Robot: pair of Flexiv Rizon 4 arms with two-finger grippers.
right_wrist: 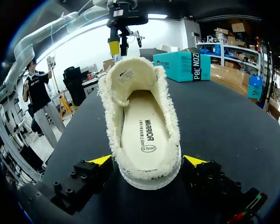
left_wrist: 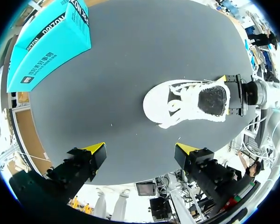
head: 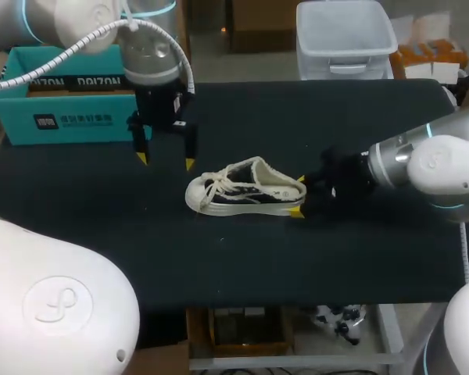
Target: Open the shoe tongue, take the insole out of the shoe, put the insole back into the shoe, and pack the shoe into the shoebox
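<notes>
Nearest, the right arm reaches in low over the table [head: 242, 266], with the right gripper [head: 298, 195] at the heel of the upright shoe [head: 242, 190]; whether it clamps is unclear. Beyond, the left arm points straight down, its left gripper [head: 166, 161] spread open above the table. Farthest stands the shoebox [head: 31, 101].
</notes>
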